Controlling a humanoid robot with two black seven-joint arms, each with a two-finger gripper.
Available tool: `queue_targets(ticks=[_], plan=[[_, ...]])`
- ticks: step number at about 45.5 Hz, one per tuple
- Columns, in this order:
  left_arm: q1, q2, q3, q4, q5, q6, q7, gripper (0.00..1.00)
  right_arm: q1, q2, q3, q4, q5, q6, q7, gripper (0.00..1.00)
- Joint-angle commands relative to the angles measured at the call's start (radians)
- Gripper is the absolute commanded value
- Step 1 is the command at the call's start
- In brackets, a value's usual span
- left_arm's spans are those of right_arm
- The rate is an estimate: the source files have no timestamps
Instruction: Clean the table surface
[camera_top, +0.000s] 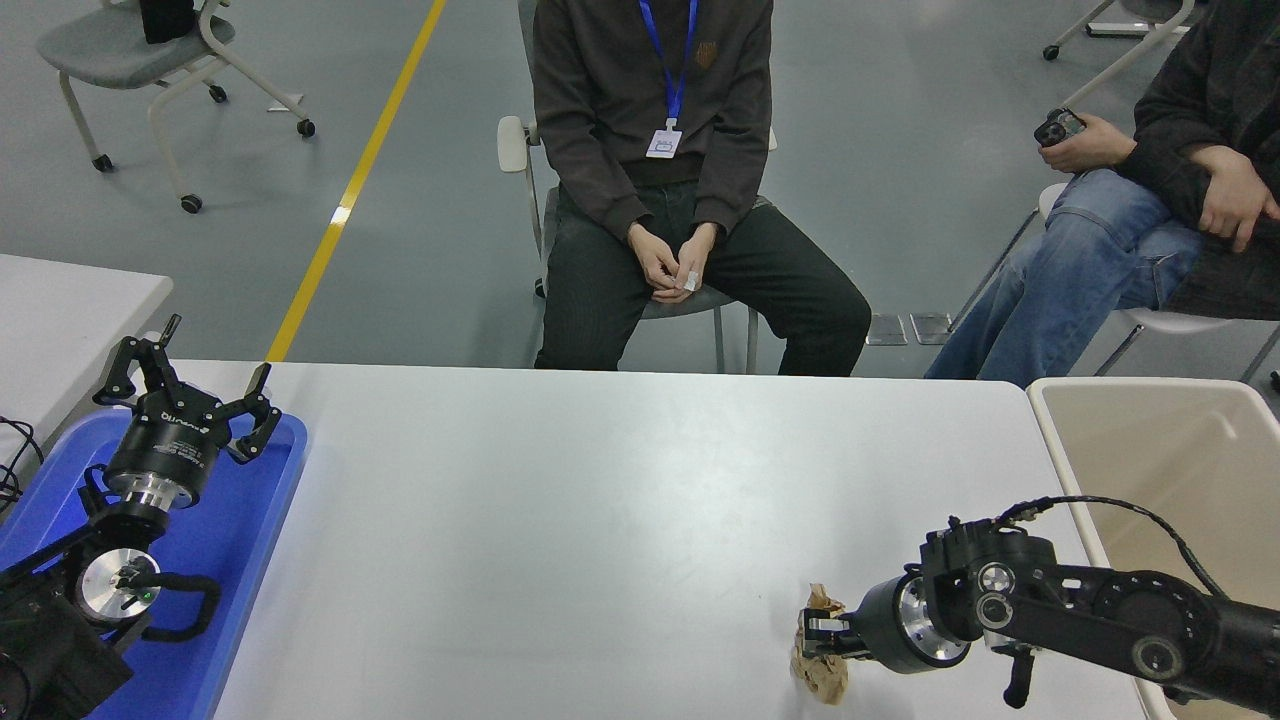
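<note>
Brown crumpled paper (820, 668) gripped by right pincer (815, 637), arm reaching leftward, low over table surface (560, 520)
</note>
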Motion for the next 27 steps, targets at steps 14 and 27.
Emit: queue_targets(ticks=[14,27], plan=[[0.000,0.000,0.000,0.001,0.000,0.000,0.000,1.00,0.084,-0.175,0.062,0.101,0.115,0.076,-0.001,0.00],[0.000,0.001,0.000,0.001,0.000,0.000,0.000,1.00,0.084,-0.278,0.224,0.147,0.126,0.170,-0.003,0.00]])
